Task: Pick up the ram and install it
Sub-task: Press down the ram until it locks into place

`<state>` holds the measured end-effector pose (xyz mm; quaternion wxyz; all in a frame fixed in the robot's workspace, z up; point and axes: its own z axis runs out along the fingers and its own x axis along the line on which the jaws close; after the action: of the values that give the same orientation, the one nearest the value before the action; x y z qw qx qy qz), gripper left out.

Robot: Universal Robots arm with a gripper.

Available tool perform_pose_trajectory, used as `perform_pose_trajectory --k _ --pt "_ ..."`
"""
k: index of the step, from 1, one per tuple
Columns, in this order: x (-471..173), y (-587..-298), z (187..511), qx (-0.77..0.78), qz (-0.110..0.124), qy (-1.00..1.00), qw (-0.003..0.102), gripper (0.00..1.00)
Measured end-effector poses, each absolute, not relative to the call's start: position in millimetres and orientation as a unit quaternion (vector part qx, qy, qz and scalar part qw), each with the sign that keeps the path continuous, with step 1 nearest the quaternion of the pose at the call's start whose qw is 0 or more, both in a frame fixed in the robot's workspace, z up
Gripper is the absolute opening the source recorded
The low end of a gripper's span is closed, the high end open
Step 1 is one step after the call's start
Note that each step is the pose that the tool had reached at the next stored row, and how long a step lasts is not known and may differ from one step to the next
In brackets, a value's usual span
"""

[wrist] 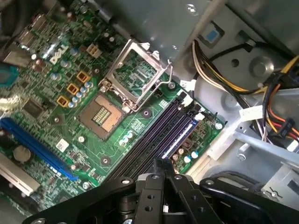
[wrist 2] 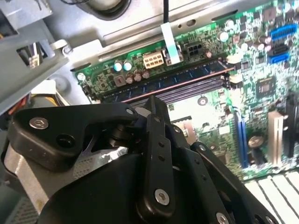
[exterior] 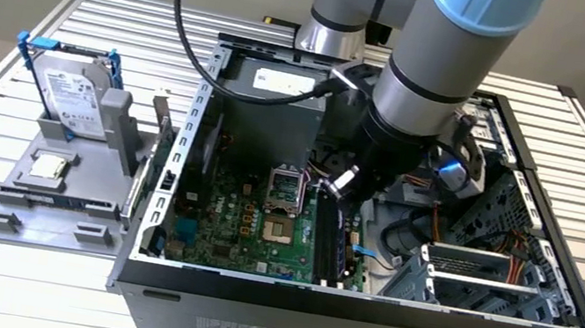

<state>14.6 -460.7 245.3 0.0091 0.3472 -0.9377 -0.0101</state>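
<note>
The arm reaches down into the open computer case (exterior: 364, 305), its gripper (exterior: 343, 181) hovering close over the black memory slots (wrist: 161, 133) at about four o'clock from the empty processor socket (wrist: 105, 114). The ram (wrist 2: 163, 81) appears to lie already in the outermost slot, its dark blue edge showing in both wrist views. The gripper is closed, and nothing is visibly held. This looks like the seating stage; finishing probably calls for an even downward press until the end latches close.

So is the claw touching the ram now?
Cannot tell: in the first wrist view the claw sits over the ram, hiding any contact or gap.
</note>
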Motion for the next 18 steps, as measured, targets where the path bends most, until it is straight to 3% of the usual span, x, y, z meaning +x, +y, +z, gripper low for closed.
perform_pose_trajectory --k 18 --pt "14.6 -460.7 245.5 0.487 -0.007 -0.873 0.007 0.00"
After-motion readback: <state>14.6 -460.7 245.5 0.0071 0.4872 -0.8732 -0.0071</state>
